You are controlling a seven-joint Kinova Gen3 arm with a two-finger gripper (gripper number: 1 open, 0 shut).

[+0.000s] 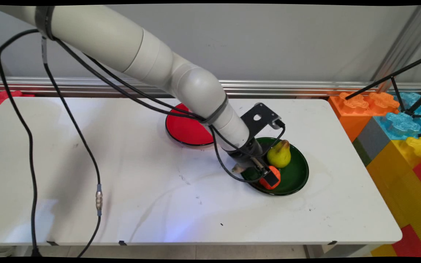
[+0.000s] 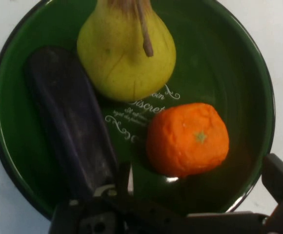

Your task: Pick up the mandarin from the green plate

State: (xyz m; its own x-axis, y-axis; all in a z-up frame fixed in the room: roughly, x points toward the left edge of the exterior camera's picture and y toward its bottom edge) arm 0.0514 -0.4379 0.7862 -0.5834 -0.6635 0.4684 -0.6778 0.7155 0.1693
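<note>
The gripper (image 2: 195, 195) hangs low over a green plate (image 1: 298, 175), jaws spread wide with an orange (image 2: 188, 139) between them, untouched. Beside it lie a yellow pear (image 2: 127, 58) and a dark purple eggplant (image 2: 70, 122). White script on the plate is partly hidden, unreadable. A red plate (image 1: 183, 129) sits nearby.

Dark green plate (image 2: 249, 68) with white curly lettering, holding a yellow-green pear (image 2: 124, 58), an orange (image 2: 188, 139) and a dark purple eggplant (image 2: 68, 126). There's a red plate (image 1: 185, 128) too, on a white table (image 1: 122, 197).
</note>
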